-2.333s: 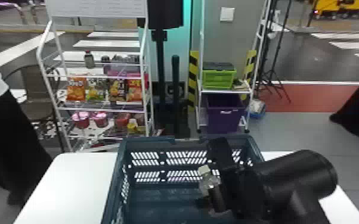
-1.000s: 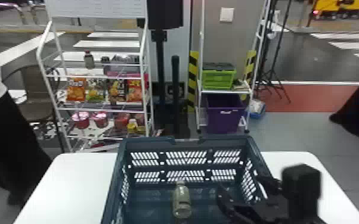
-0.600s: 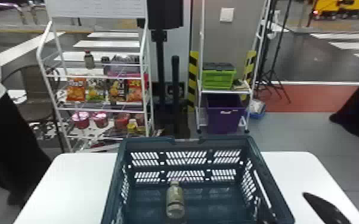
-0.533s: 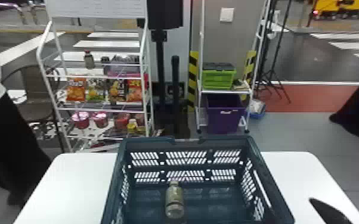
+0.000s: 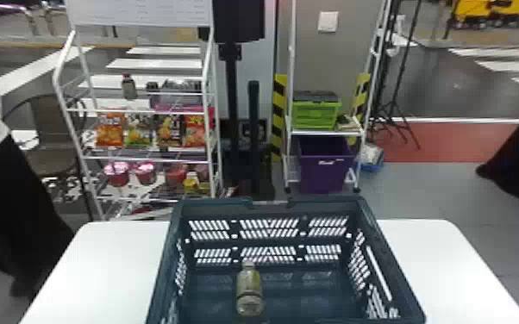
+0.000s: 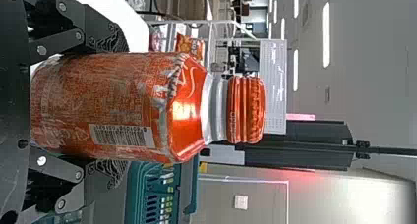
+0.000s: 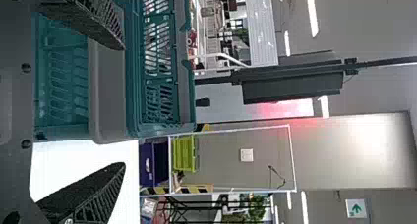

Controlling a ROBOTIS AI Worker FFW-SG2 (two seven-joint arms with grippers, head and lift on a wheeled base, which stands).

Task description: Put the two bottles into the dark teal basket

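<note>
In the head view, a clear bottle with a greenish-grey tint (image 5: 249,288) lies inside the dark teal basket (image 5: 268,207), with its neck towards the far wall. A red-orange bottle with a red cap (image 6: 118,106) is held upright by my left gripper (image 6: 115,108), whose fingers press it from both sides; the basket (image 6: 189,184) stands beyond it in the left wrist view. My right gripper (image 7: 123,106) is open with nothing between its fingers, and the basket (image 7: 110,94) stands in front of it in the right wrist view.
The basket stands on a white table (image 5: 112,263). Behind are a snack rack (image 5: 142,157) and a shelf holding a green crate (image 5: 314,115) and a purple bin (image 5: 324,166). A person (image 5: 8,207) stands at the left.
The black arm over the basket has drawn back to the right and out of the head view. The clear bottle, at its fingers earlier, now lies in the basket.
</note>
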